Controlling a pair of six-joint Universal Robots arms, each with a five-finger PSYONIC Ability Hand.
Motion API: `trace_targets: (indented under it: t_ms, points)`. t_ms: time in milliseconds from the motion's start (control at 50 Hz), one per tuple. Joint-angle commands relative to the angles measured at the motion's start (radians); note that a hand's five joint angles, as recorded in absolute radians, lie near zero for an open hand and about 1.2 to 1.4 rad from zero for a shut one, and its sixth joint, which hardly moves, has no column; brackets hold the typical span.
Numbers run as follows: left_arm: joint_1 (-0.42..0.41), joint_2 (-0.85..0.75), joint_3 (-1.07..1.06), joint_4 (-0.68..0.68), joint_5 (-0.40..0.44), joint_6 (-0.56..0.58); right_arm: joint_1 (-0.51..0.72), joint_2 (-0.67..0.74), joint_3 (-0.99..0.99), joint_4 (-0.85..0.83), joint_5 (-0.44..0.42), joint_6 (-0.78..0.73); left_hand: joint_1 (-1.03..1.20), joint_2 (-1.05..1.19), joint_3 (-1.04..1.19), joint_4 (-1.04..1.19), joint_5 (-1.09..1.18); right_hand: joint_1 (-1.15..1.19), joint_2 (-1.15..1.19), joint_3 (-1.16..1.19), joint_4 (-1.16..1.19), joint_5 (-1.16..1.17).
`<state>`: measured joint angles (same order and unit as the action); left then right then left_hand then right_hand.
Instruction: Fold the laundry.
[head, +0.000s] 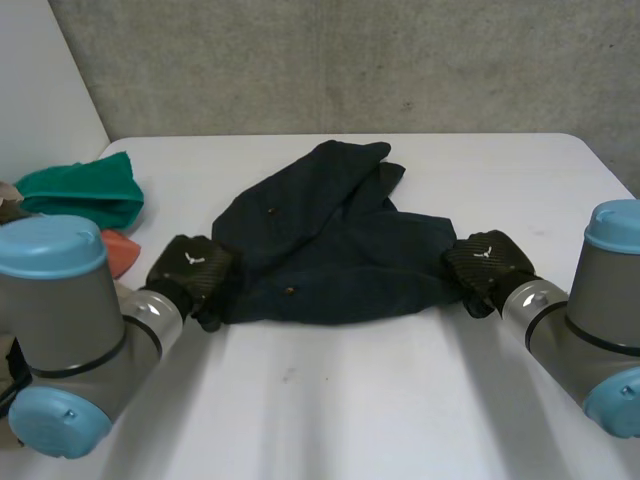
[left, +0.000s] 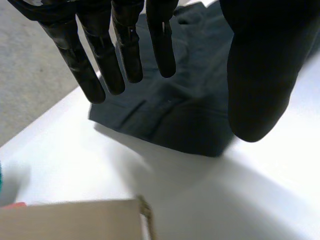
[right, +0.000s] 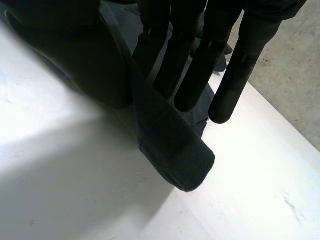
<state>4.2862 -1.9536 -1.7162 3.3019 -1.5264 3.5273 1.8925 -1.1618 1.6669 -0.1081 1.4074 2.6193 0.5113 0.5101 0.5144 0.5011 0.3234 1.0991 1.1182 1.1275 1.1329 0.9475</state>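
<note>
Your left hand (head: 190, 268) hovers over the navy garment's (head: 330, 245) left corner, fingers straight and thumb apart. Your right hand (head: 488, 262) pinches the garment's right edge between thumb and fingers. The garment lies mid-table (head: 400, 400). A green cloth (head: 80, 190), an orange cloth (head: 118, 252) and a cardboard box (left: 75, 220) sit by the left arm.

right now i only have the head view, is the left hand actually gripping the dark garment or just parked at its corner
Observer: Just parked. The left wrist view shows the left hand with straight fingers set apart from the thumb, over the dark garment's corner, which lies on the table.
Operator: and the right one
Observer: The right hand has a strip of the garment's edge pinched between thumb and straight fingers; the strip's end pokes out past the fingertips.
Operator: anything else near the left hand
Observer: A brown cardboard edge lies beyond its fingertips, apart from the garment.
</note>
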Motion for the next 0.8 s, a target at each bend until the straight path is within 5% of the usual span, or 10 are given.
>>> trace_targets:
  t_ms: [20,120,180,220,240,560,660,800]
  points:
    - [-0.023,-0.094,0.013,0.079,-0.02,0.016,0.003,-0.012,0.005,0.036,-0.019,0.021,0.04,0.041,0.037,0.05,0.053,0.168,0.148,0.139,0.134,0.145]
    - [-0.022,-0.171,0.053,0.148,-0.067,0.016,0.008,-0.012,0.022,0.019,-0.016,0.019,0.128,0.129,0.124,0.138,0.141,-0.146,-0.165,-0.174,-0.179,-0.168]
    - [-0.019,-0.195,0.073,0.182,-0.095,0.015,0.008,-0.016,0.034,-0.001,-0.008,0.021,0.441,0.442,0.438,0.451,0.454,-0.51,-0.529,-0.538,-0.544,-0.533]
    - [-0.016,-0.197,0.086,0.202,-0.112,0.016,0.005,-0.028,0.042,-0.018,0.001,0.024,0.883,0.884,0.879,0.893,0.896,-0.817,-0.836,-0.846,-0.851,-0.84]
    - [-0.016,-0.194,0.09,0.209,-0.118,0.015,0.003,-0.035,0.043,-0.022,0.004,0.024,0.885,0.886,0.882,0.895,0.898,-0.925,-0.944,-0.953,-0.958,-0.948]
    - [0.004,0.015,0.455,0.401,-0.137,0.078,-0.055,-0.183,0.039,-0.038,0.002,0.11,0.885,0.886,0.882,0.895,0.898,-0.925,-0.944,-0.953,-0.958,-0.948]
    - [-0.084,0.016,0.578,0.371,-0.066,0.004,-0.089,-0.219,0.039,-0.041,0.005,0.145,0.885,0.886,0.882,0.895,0.898,-0.925,-0.944,-0.953,-0.958,-0.948]
    - [-0.298,-0.111,0.561,0.269,0.136,-0.1,-0.17,-0.226,0.042,-0.044,0.005,0.182,0.885,0.886,0.882,0.895,0.898,-0.925,-0.944,-0.953,-0.958,-0.948]
